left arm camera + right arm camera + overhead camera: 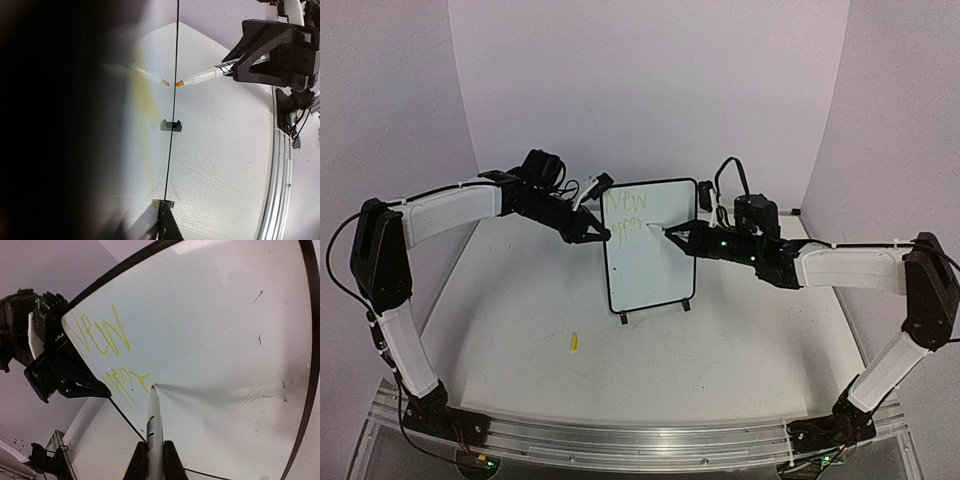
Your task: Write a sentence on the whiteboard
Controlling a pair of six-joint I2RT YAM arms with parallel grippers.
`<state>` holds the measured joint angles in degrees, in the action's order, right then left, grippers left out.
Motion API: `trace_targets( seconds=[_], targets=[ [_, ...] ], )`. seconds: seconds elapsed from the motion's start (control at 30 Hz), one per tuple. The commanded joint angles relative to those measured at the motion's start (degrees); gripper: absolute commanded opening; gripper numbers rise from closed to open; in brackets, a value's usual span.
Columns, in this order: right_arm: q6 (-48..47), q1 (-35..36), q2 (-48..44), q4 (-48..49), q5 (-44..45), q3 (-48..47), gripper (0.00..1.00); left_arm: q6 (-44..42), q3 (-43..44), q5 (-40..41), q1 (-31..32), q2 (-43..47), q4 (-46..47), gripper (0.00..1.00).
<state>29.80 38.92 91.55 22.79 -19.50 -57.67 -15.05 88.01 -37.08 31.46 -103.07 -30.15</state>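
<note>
The whiteboard [655,275] stands upright on two black feet at the table's middle. The sentence [625,207] is yellow-green writing in two short lines at its top left; in the right wrist view the sentence [102,335] reads "New" above a second word. My left gripper [603,235] is shut on the board's left edge, which is seen edge-on in the left wrist view [164,220]. My right gripper [672,236] is shut on a white marker [155,422]. Its orange tip [153,388] is at the board's surface just right of the second line.
A small yellow cap [573,344] lies on the table in front of the board, to the left. The left wrist view shows the marker [205,76], the right gripper [272,50], a board foot [170,125] and the table's metal rail [280,190].
</note>
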Motion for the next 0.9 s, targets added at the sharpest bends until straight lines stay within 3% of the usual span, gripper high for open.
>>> trace_targets(
  seconds=[0.0, 0.53, 0.87],
  targets=[
    [-0.53, -0.15, 0.72, 1.38, -0.26, -2.29, 0.00, -2.31, -0.67, 4.38, 0.18, 1.55, -4.87, 0.00],
    [1.27, -0.15, -2.73, 0.59, 8.95, 0.34, 0.00, -2.30, -0.64, 4.40, 0.18, 1.73, -4.89, 0.00],
    [0.74, -0.16, -3.80, 0.36, 7.08, 0.95, 0.00, -2.27, -0.65, 4.37, 0.18, 1.73, -4.94, 0.00]
  ],
)
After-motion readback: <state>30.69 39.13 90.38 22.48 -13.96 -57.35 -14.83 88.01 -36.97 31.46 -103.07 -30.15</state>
